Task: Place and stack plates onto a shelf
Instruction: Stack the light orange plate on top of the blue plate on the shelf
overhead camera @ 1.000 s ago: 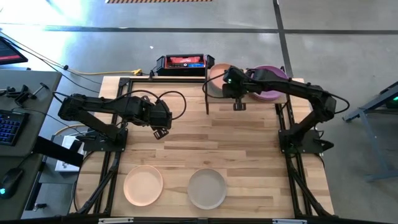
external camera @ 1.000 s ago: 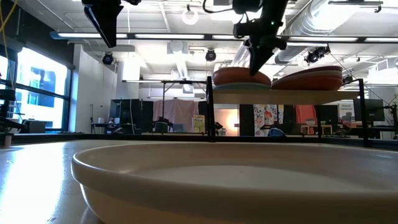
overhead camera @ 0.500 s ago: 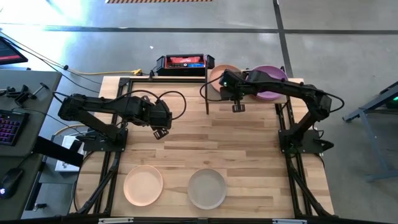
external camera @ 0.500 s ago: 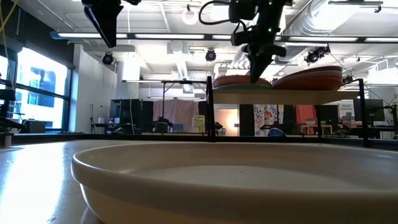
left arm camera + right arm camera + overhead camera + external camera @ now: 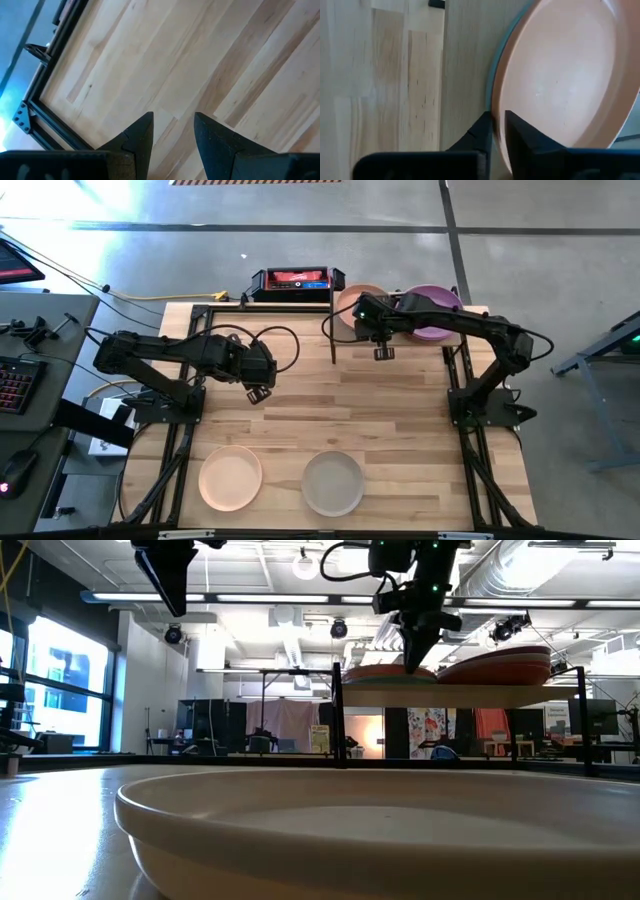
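Observation:
The shelf stands at the table's far edge and carries two plate stacks. A tan plate tops the left stack, over a teal one; a purple plate tops the right stack. My right gripper points down at the tan plate's near rim and is shut on it. A peach plate and a pale grey plate lie flat near the table's near edge. My left gripper hangs open over bare wood on the table's left. My right gripper pinches the tan plate's rim between its two fingers, one finger outside the rim and one over the plate's inner side. It comes from above, pointing down. The plate lies nearly flat on the left stack.
A black and red box sits just beyond the table's far edge. The shelf's black posts stand at its corners. The table's middle is bare wood between the arms. The grey plate fills the low view's foreground.
My right gripper has moved slightly toward the table's far left and down over the shelf. The tan plate has come down with it and now lies lower and flatter on the left stack. In the last half second almost nothing has shifted.

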